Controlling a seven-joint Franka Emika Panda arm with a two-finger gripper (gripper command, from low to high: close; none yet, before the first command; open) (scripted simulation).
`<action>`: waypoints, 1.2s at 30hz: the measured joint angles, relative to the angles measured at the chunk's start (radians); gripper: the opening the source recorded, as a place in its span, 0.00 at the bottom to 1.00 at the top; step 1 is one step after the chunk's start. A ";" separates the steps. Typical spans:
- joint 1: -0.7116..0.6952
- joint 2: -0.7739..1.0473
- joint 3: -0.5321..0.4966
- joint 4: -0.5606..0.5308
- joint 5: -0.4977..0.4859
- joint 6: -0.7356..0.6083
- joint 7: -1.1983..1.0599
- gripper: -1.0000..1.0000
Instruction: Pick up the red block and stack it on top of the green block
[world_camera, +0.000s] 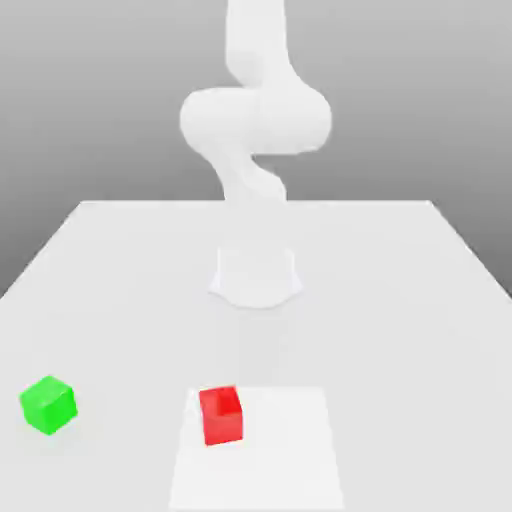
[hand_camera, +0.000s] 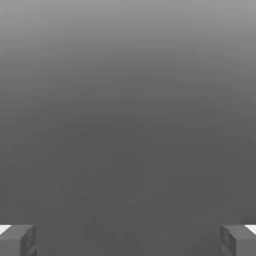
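The red block (world_camera: 221, 415) is a small cube resting on the white table (world_camera: 400, 300) near the front, a little towards the exterior view's left of centre. Further to that view's left, the green block (world_camera: 48, 404) stands well apart from it, near the table's side edge. In the hand view my gripper (hand_camera: 128, 241) is open: its two grey fingertips (hand_camera: 18, 240) stand far apart with nothing between them, and only a plain grey background lies beyond. No block is touched or held.
The white arm (world_camera: 255, 120) rises from its base (world_camera: 256, 275) at the middle of the table and bends upward out of frame. A paler square patch (world_camera: 290, 460) marks the tabletop under and beside the red block.
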 joint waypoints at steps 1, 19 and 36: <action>0.018 0.019 -0.020 -0.012 0.000 0.012 -0.047 0.50; 0.284 0.346 -0.335 -0.205 0.019 0.207 -0.843 0.50; 0.432 0.659 -0.521 -0.387 0.054 0.391 -1.603 0.50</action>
